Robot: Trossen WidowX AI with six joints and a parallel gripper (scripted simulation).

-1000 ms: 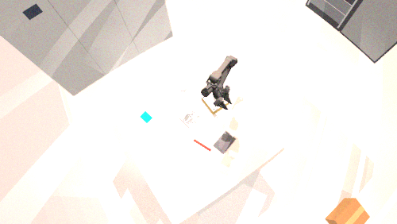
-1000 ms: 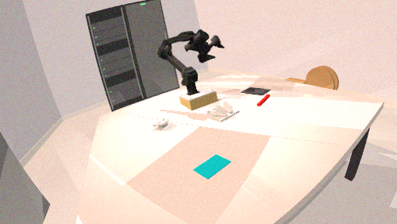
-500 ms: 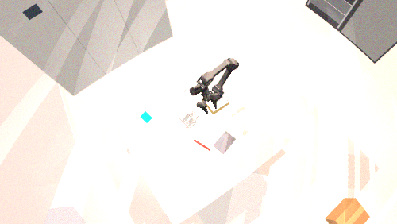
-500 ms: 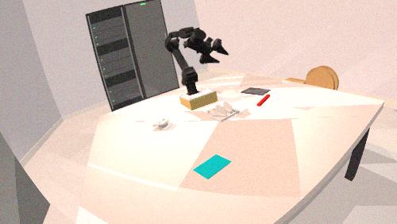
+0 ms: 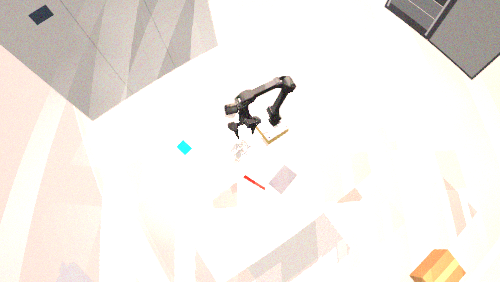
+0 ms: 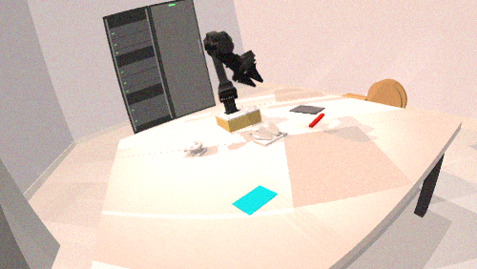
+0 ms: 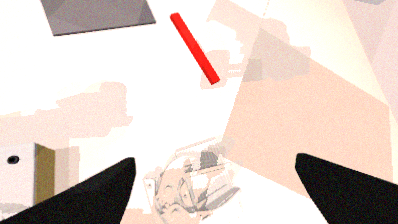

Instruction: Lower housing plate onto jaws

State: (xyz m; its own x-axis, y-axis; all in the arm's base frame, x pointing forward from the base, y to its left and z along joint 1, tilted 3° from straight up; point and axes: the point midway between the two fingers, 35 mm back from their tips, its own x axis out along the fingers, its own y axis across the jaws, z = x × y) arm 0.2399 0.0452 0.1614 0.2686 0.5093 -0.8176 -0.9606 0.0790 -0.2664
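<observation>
My gripper is open, with nothing between its fingers. It hangs well above the table, pointing down at a slant. The pale jaw assembly stands on the table below and ahead of the fingers. It has a flat base with raised, slanted parts on it. A separate small white part lies to its left in the exterior view. Glare washes out the pale parts, so I cannot tell which is the housing plate or whether any plate sits level on the stubs.
The arm stands on a box with ochre sides, beside the assembly. A red bar and a dark grey panel lie beyond. A cyan sheet lies on the other side.
</observation>
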